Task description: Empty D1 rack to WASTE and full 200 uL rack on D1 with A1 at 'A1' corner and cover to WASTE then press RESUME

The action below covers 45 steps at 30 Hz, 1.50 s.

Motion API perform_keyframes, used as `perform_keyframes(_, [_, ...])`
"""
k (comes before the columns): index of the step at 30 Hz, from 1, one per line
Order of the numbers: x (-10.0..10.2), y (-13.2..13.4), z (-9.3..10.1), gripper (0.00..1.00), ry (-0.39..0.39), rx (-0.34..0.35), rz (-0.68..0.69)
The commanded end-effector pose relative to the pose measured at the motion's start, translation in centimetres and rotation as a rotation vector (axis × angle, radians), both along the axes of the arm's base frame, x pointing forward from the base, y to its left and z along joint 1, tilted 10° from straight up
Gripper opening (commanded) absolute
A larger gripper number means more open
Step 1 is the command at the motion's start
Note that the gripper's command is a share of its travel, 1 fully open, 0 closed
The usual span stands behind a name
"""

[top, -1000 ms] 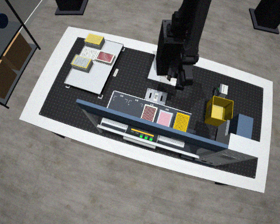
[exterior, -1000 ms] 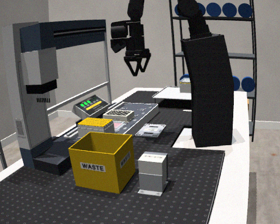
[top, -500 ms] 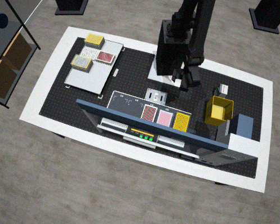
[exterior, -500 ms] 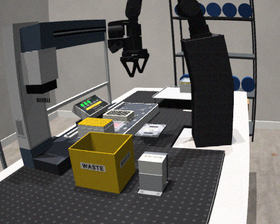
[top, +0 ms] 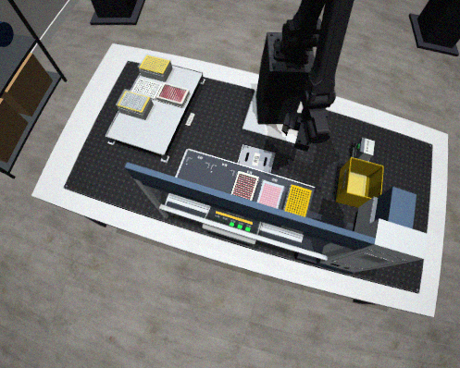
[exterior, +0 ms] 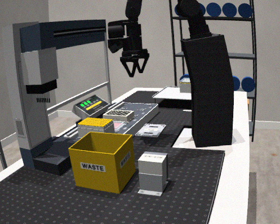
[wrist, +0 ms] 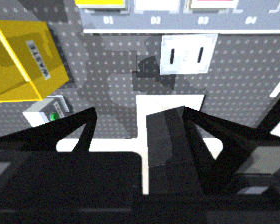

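Observation:
A yellow tip rack [top: 298,200] [exterior: 95,125] sits on deck position D1, beside a pink plate [top: 271,194] on D2 and a dark-red reservoir [top: 244,185] [exterior: 118,113] on D3. The yellow WASTE bin [top: 360,181] [exterior: 101,160] [wrist: 21,60] stands open to the side of the deck. On the SHELF plate [top: 155,125] stand a yellow rack [top: 155,66], a yellow-rimmed grey rack [top: 133,103], a white item [top: 146,86] and a red one [top: 173,93]. My gripper [top: 301,134] [exterior: 134,63] [wrist: 139,111] is open and empty, high above the table between the RG nest [top: 256,158] [exterior: 151,131] [wrist: 187,54] and the bin.
The grey RESUME box [top: 366,147] [exterior: 152,174] [wrist: 46,110] stands beside the bin. The arm's black pedestal [top: 276,88] [exterior: 210,90] rises behind. The liquid handler's gantry [top: 243,203] [exterior: 63,31] spans the deck's far side, with a lit panel [exterior: 91,104].

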<state>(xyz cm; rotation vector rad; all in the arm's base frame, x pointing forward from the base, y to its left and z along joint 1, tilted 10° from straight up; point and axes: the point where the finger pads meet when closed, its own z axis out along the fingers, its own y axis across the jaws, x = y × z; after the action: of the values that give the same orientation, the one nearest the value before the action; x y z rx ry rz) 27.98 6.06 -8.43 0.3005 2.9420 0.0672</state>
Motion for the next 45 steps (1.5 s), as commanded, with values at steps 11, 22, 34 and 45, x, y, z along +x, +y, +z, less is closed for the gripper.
perform_keyframes(11, [-0.5, -0.4, -0.6, 1.0, 0.027, -0.007, -0.023])
perform_keyframes(22, [0.7, 1.8, -0.2, 1.0, 0.01, -0.006, -0.007])
perform_keyframes(34, [1.8, 7.4, 0.2, 1.0, 0.008, -0.005, -0.006])
perform_keyframes(45, [1.4, 6.7, -0.1, 1.0, 0.016, -0.006, -0.024])
